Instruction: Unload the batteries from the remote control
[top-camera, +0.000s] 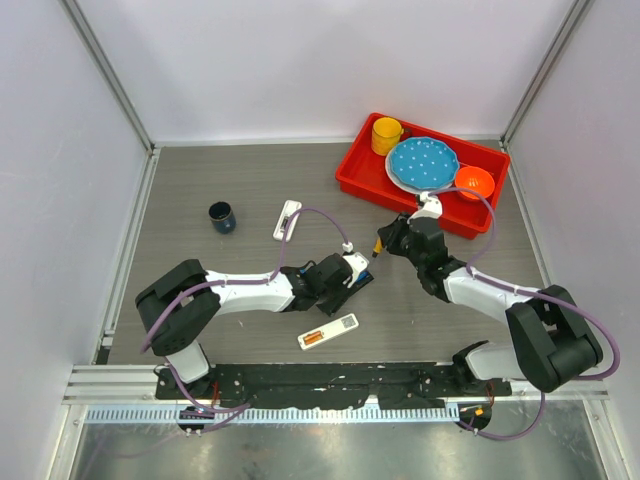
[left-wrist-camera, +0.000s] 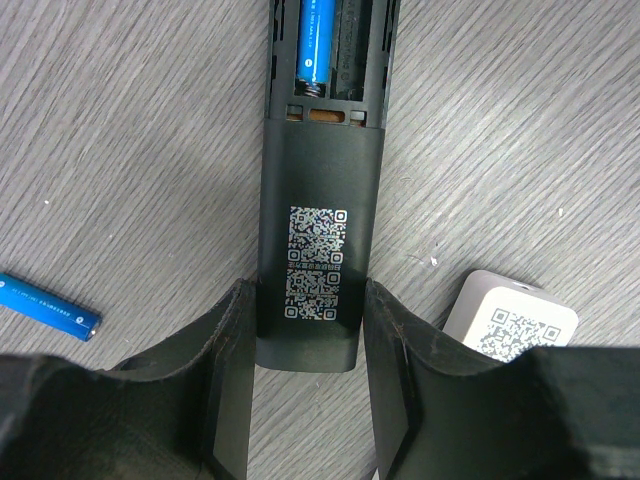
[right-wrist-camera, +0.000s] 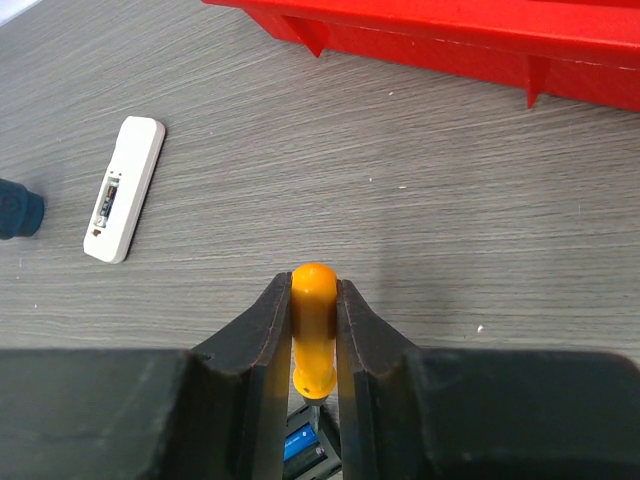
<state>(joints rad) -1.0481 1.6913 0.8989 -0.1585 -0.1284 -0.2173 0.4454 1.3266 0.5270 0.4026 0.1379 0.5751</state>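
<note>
My left gripper (left-wrist-camera: 310, 296) is shut on the near end of a black remote control (left-wrist-camera: 318, 180) that lies back-up on the table. Its open compartment holds one blue battery (left-wrist-camera: 317, 45). A second blue battery (left-wrist-camera: 47, 306) lies loose on the table to the left. My right gripper (right-wrist-camera: 313, 285) is shut on the orange handle of a screwdriver (right-wrist-camera: 313, 330), whose tip points down at the compartment, where a blue battery (right-wrist-camera: 300, 441) shows. From above, the left gripper (top-camera: 345, 275) is over the black remote and the right gripper (top-camera: 385, 243) is apart from it, to the back right.
A white remote (top-camera: 328, 332) with orange batteries lies near the front, its corner beside my left fingers (left-wrist-camera: 510, 320). Another white remote (top-camera: 287, 220) and a dark cup (top-camera: 222, 216) lie to the left. A red tray (top-camera: 352, 178) with a yellow cup, blue plate and orange bowl stands at the back right.
</note>
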